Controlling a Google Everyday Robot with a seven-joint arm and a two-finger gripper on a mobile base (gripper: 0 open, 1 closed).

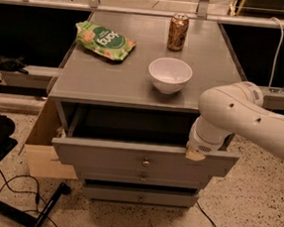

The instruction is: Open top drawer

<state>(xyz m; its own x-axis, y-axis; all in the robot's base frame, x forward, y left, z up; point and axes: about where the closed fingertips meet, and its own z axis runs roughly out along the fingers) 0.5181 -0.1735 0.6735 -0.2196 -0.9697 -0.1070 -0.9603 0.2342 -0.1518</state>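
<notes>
Cardboard point(38, 148) stands against the cabinet's left flank, with cables trailing over the floor in front of it. On the cabinet top point(110, 80) a green snack bag point(104, 40) lies toward the back left. Further right there is a white bowl point(170, 74) near the front edge and a brown can point(178, 32) upright behind it. Below them, the top drawer point(104, 153) is pulled out, its wide grey front standing forward of the carcass. A dark gap shows between the front and the cabinet top, and the round knob point(146, 162) sits at the centre of the front. The two shallower drawers point(141, 178) beneath are set further back. At the drawer's right end the white arm point(241, 114) bends down, and the gripper point(196, 153) rests at the upper edge of the front, well to the right of the knob. Whether it is open or closed cannot be told, nor whether it grips the panel or merely touches it. Judging by the gap, the opening looks largely done. What is left seems to be at most a little more travel outward.
</notes>
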